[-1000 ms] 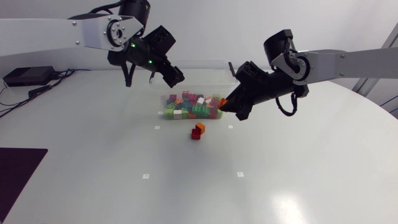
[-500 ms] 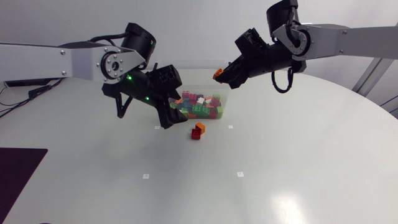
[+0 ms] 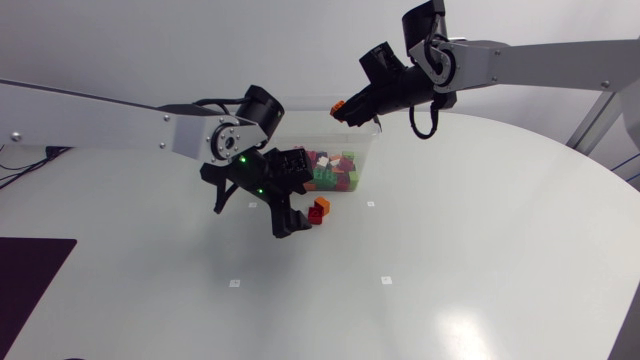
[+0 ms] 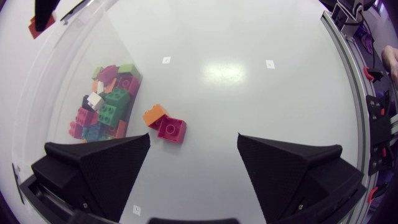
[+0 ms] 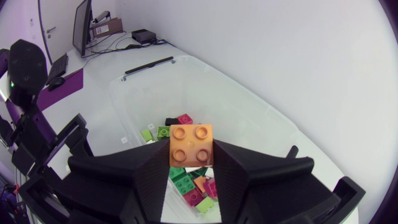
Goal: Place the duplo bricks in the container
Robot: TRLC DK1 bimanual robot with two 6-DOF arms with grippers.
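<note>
A clear plastic container (image 3: 368, 150) holds several mixed duplo bricks (image 3: 335, 172). On the table just in front of it lie a red brick (image 3: 315, 217) and an orange brick (image 3: 321, 205), touching each other. My left gripper (image 3: 295, 220) hangs open right beside them. In the left wrist view the red brick (image 4: 171, 129) and orange brick (image 4: 153, 115) lie just ahead of the wide-open left gripper (image 4: 193, 165). My right gripper (image 3: 347, 108) is shut on an orange brick (image 3: 340, 105) above the container's back edge. The right wrist view shows that orange brick (image 5: 191, 144) held over the container (image 5: 140, 93).
The container (image 4: 68, 74) stands close beside my left gripper's fingers (image 4: 99, 168). Small white markers (image 3: 386, 280) dot the table. A dark mat (image 3: 25, 270) lies at the front left corner. Open table surface spreads to the front and right.
My left arm came down from over the container to the two loose bricks, its gripper opening a little wider. My right arm lifted its orange brick up and back over the container.
</note>
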